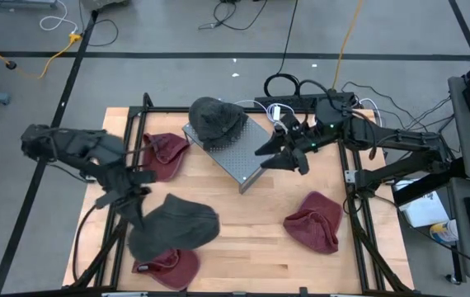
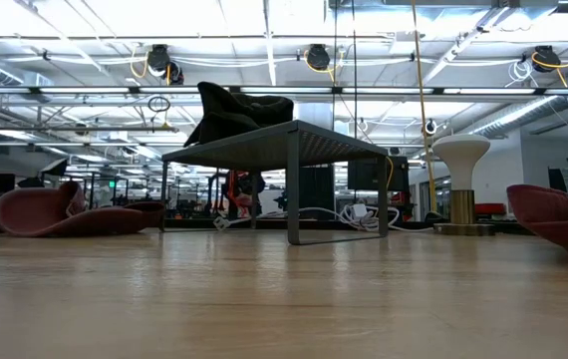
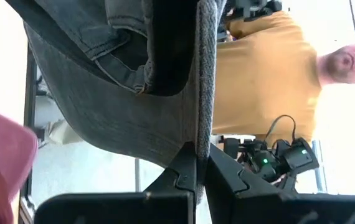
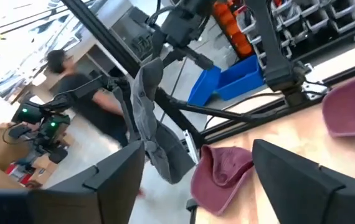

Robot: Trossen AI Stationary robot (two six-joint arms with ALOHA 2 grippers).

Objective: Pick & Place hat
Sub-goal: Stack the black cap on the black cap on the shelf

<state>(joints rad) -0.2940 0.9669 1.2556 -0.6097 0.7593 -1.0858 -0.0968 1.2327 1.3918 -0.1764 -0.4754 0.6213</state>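
**Hat carried by left arm, right arm released at stand**

Occlusion first: from the low view I see neither gripper, and the red hat at its right edge is cut off. In the left wrist view the held fabric fills much of what I can see, with only a strip of the table showing.

Nearest the front edge, a red hat [image 1: 169,268] lies partly under the grey hat [image 1: 175,227], which hangs limp and folded from the left gripper [image 1: 133,198]. Its fingers [image 3: 187,168] are clamped together on the brim. The fabric is dark grey, drooping above the table.

A second red hat [image 1: 314,221] sits near the right front, well apart. A third red hat [image 1: 162,154] lies beside the left arm.

Farther back, a metal stand [image 1: 239,153] carries another dark grey hat [image 1: 217,120] on its far corner. The right gripper [image 1: 274,157] hovers just beside the stand, jaws spread wide and holding nothing.

Beyond the table, a person in a yellow shirt [image 3: 261,68] is visible.
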